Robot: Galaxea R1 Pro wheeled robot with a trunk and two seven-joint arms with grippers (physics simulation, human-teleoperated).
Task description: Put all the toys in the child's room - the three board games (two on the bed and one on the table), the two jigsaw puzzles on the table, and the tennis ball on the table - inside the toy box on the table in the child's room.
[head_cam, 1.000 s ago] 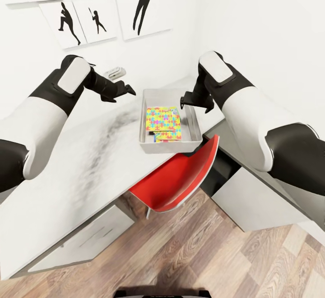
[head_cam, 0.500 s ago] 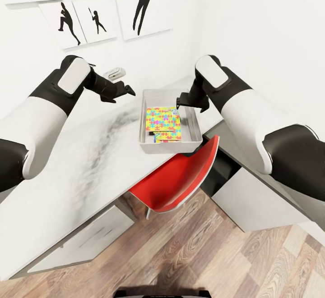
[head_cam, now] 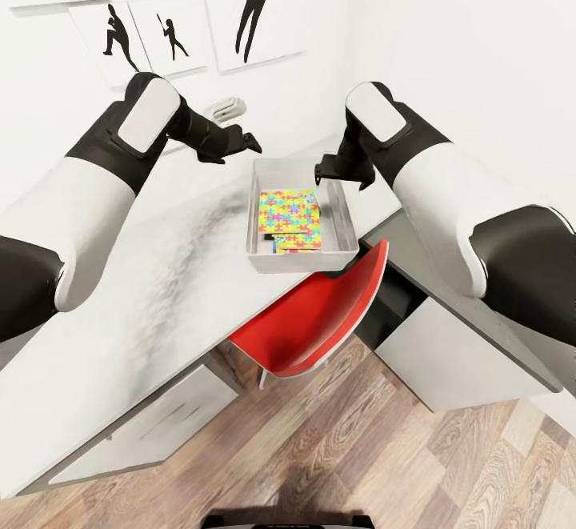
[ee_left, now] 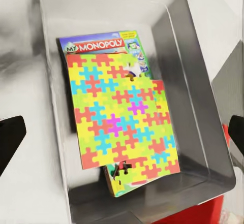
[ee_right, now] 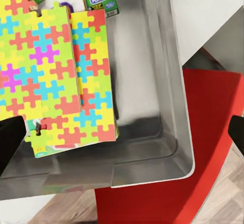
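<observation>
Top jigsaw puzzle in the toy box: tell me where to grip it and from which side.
Grip the top jigsaw puzzle by its edge nearest the open floor of the toy box, coming from above. It lies flat and thin on the stack, and that edge has free room.

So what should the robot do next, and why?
Probably grip the top jigsaw puzzle. The toy box holds the jigsaw puzzles and a Monopoly game, and the left gripper and right gripper look empty.
</observation>
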